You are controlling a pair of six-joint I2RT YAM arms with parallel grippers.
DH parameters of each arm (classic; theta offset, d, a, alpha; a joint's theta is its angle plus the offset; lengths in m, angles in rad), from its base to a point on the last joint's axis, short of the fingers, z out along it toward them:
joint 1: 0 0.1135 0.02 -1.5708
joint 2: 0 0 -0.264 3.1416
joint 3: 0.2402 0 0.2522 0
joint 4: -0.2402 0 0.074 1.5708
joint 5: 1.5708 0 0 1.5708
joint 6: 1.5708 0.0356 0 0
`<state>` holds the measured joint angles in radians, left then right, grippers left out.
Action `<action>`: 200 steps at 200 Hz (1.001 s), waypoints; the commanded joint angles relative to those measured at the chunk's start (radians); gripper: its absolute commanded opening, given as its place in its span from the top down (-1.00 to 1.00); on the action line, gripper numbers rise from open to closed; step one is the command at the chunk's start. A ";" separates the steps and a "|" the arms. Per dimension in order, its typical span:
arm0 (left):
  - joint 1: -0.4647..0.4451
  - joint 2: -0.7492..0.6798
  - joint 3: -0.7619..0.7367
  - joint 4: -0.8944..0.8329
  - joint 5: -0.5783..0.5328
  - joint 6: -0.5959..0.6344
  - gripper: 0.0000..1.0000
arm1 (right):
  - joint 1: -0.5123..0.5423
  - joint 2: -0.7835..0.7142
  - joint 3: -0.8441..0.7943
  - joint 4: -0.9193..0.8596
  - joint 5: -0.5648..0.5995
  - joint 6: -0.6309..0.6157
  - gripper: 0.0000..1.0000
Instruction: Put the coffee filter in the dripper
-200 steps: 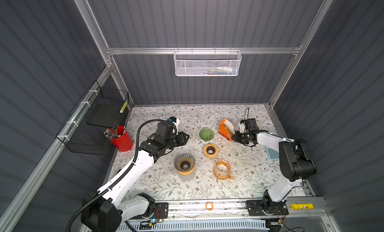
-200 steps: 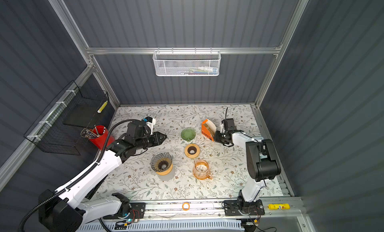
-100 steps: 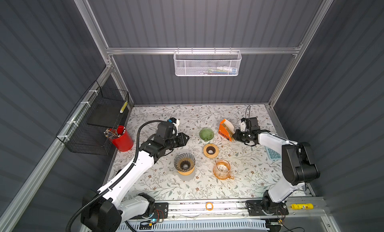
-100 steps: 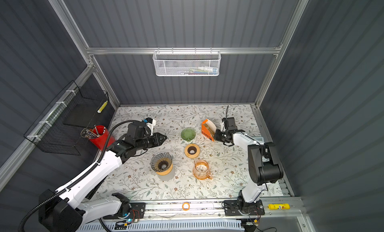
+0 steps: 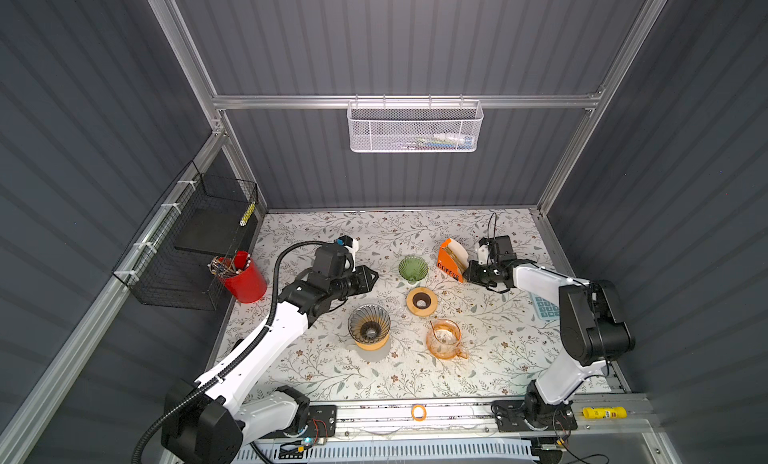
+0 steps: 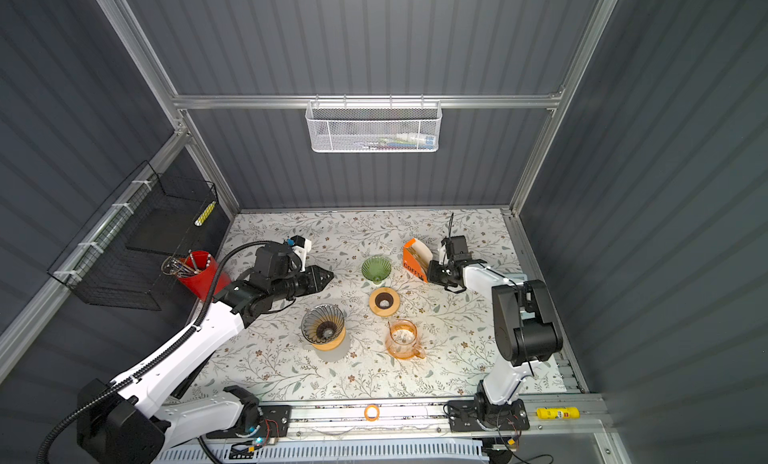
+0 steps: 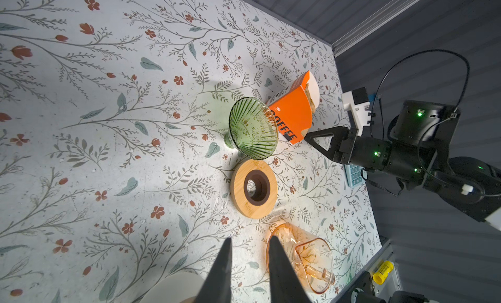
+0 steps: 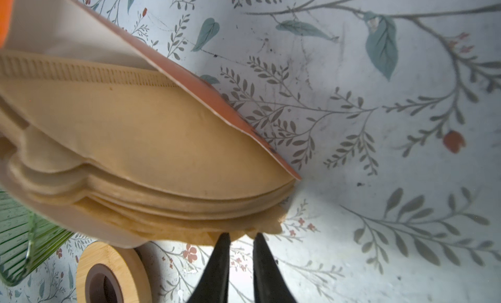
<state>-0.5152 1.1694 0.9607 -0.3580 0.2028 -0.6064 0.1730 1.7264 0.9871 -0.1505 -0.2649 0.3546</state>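
1. The coffee filters (image 8: 151, 141) sit stacked in the orange box (image 5: 449, 262), toward the far right corner of the worktop (image 5: 316, 366). Its open side faces the right arm, so a sheet can slide out.
2. The right gripper (image 8: 241, 235) has its jaws slightly apart at the edge of the stack and visibly pinches no sheet. I think thin paper needs such a narrow opening.
3. The left gripper (image 7: 250, 238), slightly apart and empty, hovers near the dark dripper (image 5: 369, 325), probably to steady it.
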 commanded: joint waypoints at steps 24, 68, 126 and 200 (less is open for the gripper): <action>0.006 -0.020 -0.009 0.006 0.001 -0.007 0.49 | 0.008 0.013 0.028 -0.015 0.027 -0.014 0.61; 0.006 -0.019 -0.008 0.008 0.003 -0.007 0.50 | 0.009 0.019 0.036 -0.022 0.039 -0.023 0.60; 0.007 -0.017 -0.008 0.010 0.003 -0.010 0.49 | 0.014 0.028 0.039 -0.021 0.040 -0.024 0.49; 0.006 -0.018 -0.008 0.010 0.004 -0.010 0.49 | 0.019 0.035 0.047 -0.022 0.049 -0.029 0.53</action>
<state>-0.5152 1.1687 0.9577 -0.3569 0.2028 -0.6132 0.1852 1.7424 1.0107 -0.1520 -0.2314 0.3363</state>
